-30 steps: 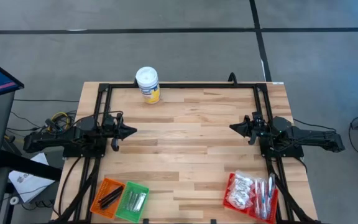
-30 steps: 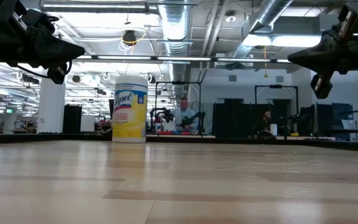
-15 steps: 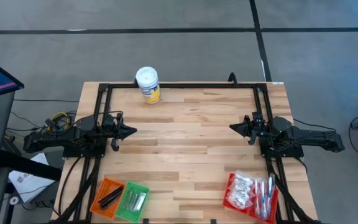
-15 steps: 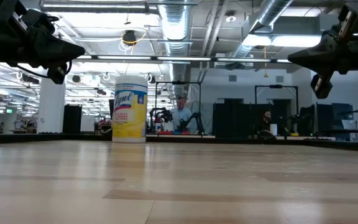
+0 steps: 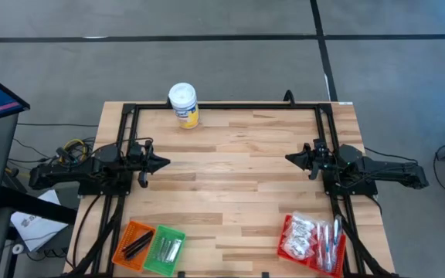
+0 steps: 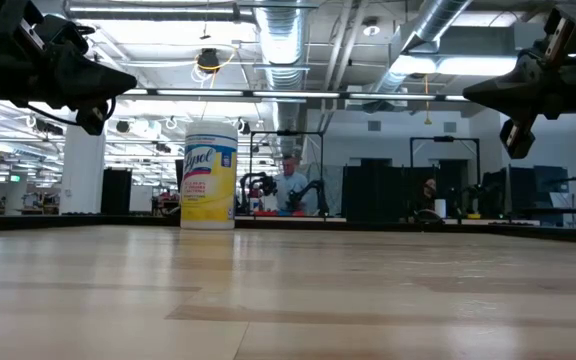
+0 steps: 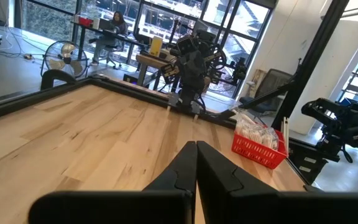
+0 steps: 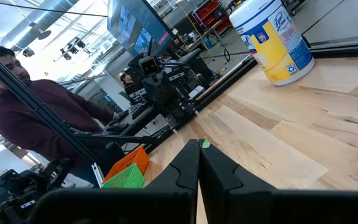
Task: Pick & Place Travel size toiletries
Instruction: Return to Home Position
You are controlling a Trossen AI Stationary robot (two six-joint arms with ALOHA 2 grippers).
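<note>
Yellow canister (image 6: 209, 175) labelled "Lysol", upper centre, on pale wood table (image 5: 238, 193); ducted ceiling (image 6: 298, 40) beyond. Left gripper (image 5: 163, 163) and right gripper (image 5: 290, 158): fingers pressed together, empty. Travel size toiletries (image 5: 304, 232) fill red basket (image 5: 283, 244), lower right.

Travel size toiletries all sorted into baskets along one desk (image 5: 230, 177) edge, none loose on wood.

- White sachets (image 5: 300, 232): square, black marks, heaped in red basket (image 5: 283, 245) at right-hand corner. Pile rises above rim in left wrist view (image 7: 253, 129).
- Silvery sticks (image 5: 333, 235): slim, wrapped, packed side by side in same red basket, on side away from desk centre. One pale stick stands upright there.
- Silvery wrapped pieces (image 5: 168, 249): lying flat in green basket (image 5: 178, 234), left-hand corner.
- Dark narrow items (image 5: 136, 245): lying slanted in orange basket (image 5: 122, 251), touching green one.
</note>
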